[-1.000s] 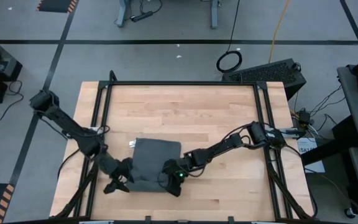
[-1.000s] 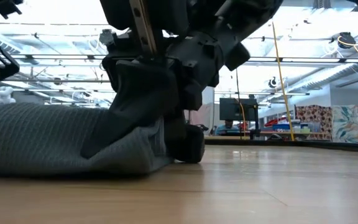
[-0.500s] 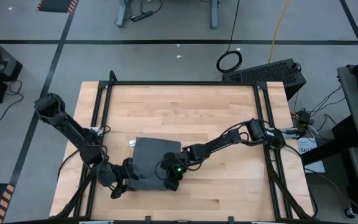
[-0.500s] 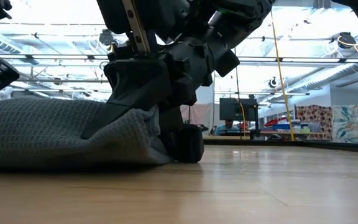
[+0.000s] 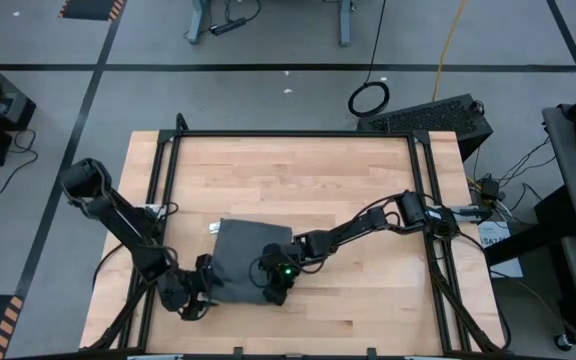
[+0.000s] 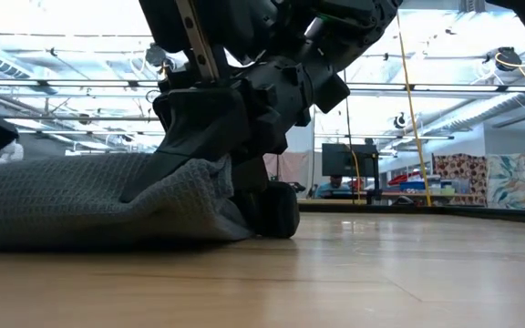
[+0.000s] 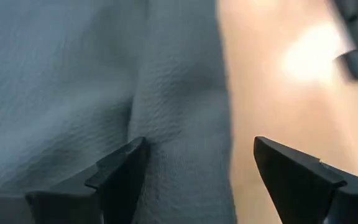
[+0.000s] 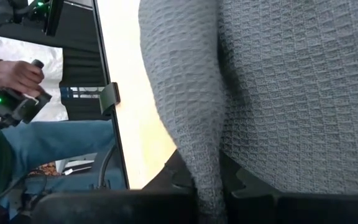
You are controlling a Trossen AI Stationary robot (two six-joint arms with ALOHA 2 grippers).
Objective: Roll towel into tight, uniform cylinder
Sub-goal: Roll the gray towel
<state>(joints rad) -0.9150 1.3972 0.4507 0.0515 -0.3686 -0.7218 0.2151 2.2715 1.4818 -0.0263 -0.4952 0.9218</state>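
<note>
Right end effector [image 5: 276, 290] clamps towel [image 5: 248, 255] edge; left end effector [image 5: 196, 300] spread beside it.

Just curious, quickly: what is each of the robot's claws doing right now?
Left gripper: open, straddling the towel's edge, not gripping.
Right gripper: shut on a fold of the towel.

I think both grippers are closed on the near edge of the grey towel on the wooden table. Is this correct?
Not fully. Only the right gripper is shut on the towel, pinching a fold. The left gripper stands open at the towel's near edge, as the left wrist view shows: its fingers are spread apart with cloth between them. The towel does lie on the wooden table.
</note>
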